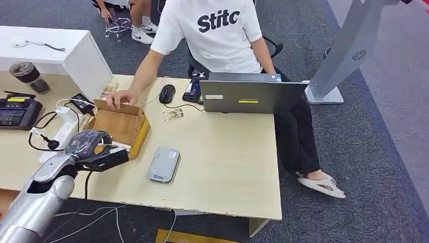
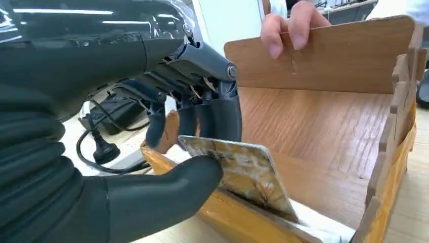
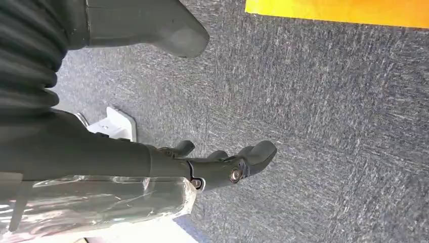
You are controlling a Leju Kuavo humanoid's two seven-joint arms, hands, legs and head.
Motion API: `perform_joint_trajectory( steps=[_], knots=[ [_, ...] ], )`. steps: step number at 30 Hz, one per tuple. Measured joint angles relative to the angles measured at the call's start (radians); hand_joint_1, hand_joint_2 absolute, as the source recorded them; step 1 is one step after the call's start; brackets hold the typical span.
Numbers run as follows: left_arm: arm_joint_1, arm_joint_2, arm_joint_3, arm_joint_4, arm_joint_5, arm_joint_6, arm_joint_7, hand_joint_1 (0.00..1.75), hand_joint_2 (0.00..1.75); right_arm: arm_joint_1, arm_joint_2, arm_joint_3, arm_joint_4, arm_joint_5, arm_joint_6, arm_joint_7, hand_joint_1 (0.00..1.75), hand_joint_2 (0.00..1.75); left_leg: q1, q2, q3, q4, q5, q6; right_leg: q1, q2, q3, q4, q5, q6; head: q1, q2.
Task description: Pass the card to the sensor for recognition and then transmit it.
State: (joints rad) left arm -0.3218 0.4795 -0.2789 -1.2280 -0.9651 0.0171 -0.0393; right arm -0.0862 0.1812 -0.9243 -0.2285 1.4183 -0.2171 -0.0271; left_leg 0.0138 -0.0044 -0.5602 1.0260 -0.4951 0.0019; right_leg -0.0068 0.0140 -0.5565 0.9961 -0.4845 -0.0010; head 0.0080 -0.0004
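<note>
My left hand (image 1: 98, 150) is at the near wall of the open wooden box (image 1: 132, 140). In the left wrist view it pinches a patterned card (image 2: 246, 174) between thumb and fingers (image 2: 215, 119), and the card's lower edge still touches the box's front rim (image 2: 238, 220). The grey card sensor (image 1: 164, 164) lies flat on the table just right of the box. My right hand (image 3: 222, 164) hangs over grey carpet, fingers apart and holding nothing.
A seated person's hand (image 1: 117, 99) rests on the box's far wall (image 2: 349, 55). Behind are a laptop (image 1: 248, 94), a mouse (image 1: 167, 93) and a loose card (image 1: 173, 115). A power strip (image 1: 65, 129), cables and a black device (image 1: 17, 112) lie left.
</note>
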Motion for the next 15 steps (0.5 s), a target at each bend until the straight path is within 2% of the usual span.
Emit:
perform_joint_trajectory(
  steps=[15],
  knots=[
    [0.003,0.001,0.000,0.008,-0.024,0.034,-0.002,1.75,1.75,0.000,0.000,0.001,0.002,0.000,0.000,0.001,0.00,1.75,0.000,0.000,0.000,0.000,0.000,0.000,0.000,0.000,0.000,0.000,0.000,0.000,0.000,0.000]
  ],
)
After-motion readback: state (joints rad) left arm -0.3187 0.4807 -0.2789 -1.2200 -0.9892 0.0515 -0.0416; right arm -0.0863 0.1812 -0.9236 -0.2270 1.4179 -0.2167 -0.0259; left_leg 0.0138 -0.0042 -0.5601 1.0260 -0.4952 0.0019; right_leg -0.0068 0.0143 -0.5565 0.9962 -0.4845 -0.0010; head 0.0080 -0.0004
